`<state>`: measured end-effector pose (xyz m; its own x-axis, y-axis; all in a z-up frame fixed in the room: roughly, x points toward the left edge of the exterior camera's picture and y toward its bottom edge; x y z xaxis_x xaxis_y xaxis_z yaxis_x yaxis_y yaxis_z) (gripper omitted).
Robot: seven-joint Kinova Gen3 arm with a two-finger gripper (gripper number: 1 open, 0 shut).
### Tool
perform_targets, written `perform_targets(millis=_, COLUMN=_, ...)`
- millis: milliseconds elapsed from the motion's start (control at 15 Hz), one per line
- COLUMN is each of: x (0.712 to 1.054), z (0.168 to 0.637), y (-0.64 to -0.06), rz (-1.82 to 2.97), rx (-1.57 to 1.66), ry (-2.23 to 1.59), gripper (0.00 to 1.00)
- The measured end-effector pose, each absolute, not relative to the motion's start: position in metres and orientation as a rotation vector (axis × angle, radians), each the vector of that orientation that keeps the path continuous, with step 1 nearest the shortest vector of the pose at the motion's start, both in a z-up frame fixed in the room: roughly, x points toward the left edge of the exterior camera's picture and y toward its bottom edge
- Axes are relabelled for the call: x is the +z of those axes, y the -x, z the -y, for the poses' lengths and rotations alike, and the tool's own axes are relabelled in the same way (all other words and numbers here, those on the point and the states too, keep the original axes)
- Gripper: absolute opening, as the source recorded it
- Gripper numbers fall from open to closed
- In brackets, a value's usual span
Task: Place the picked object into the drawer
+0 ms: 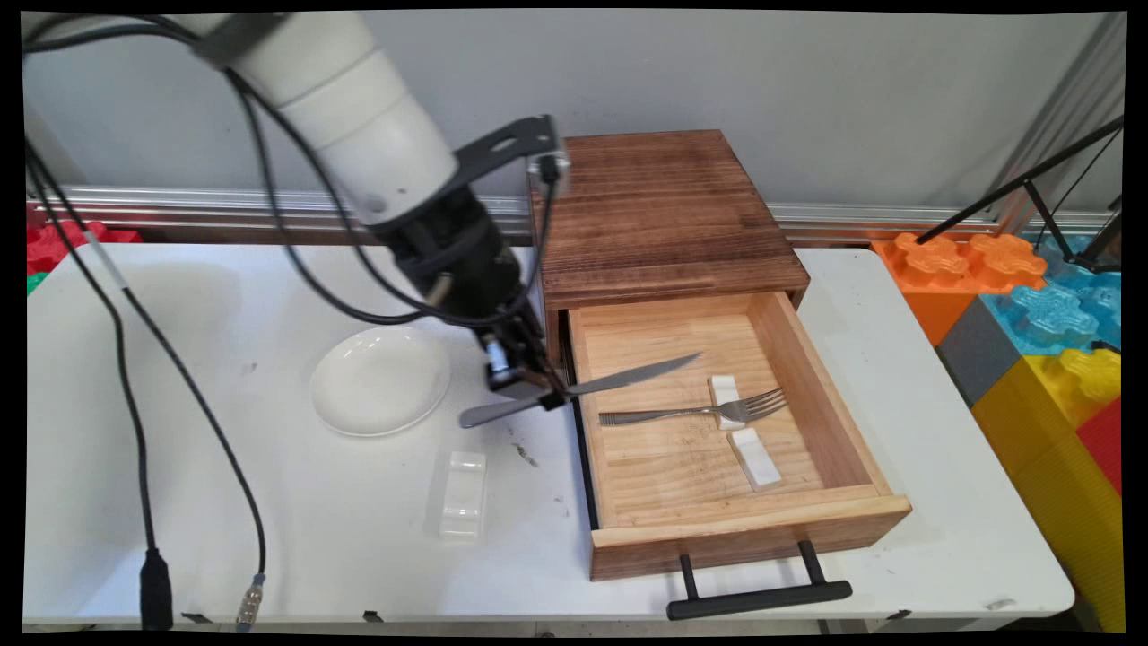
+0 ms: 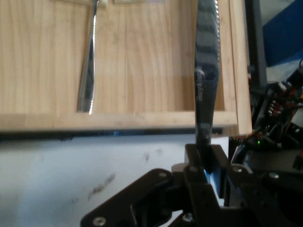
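My gripper [image 1: 538, 390] is shut on a steel knife [image 1: 628, 374], gripping it near the middle. The blade reaches over the left wall of the open wooden drawer [image 1: 807, 359], and the handle sticks out towards the white plate [image 1: 379, 379]. In the hand view the knife [image 2: 207, 80] runs straight up from my gripper [image 2: 204, 158] across the drawer wall [image 2: 118, 120]. A fork [image 1: 695, 412] lies inside the drawer, its tines resting on a white rest [image 1: 723, 389]; its handle [image 2: 88, 71] shows in the hand view. A second white rest [image 1: 755, 458] lies nearer the drawer front.
The drawer belongs to a dark wooden cabinet [image 1: 659, 211] at the back of the table; its black handle [image 1: 758, 597] juts over the near edge. A white cutlery rest [image 1: 463, 493] lies on the table left of the drawer. Coloured foam blocks [image 1: 1040, 332] stand at the right.
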<state>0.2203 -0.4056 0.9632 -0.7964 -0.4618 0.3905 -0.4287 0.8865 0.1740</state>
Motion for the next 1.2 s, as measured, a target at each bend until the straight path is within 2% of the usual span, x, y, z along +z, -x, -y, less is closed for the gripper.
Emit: perform_targets(millis=1200, x=0.916, z=0.455, y=-0.119, rz=2.591, rx=-0.053, ry=-0.604, gripper=0.0)
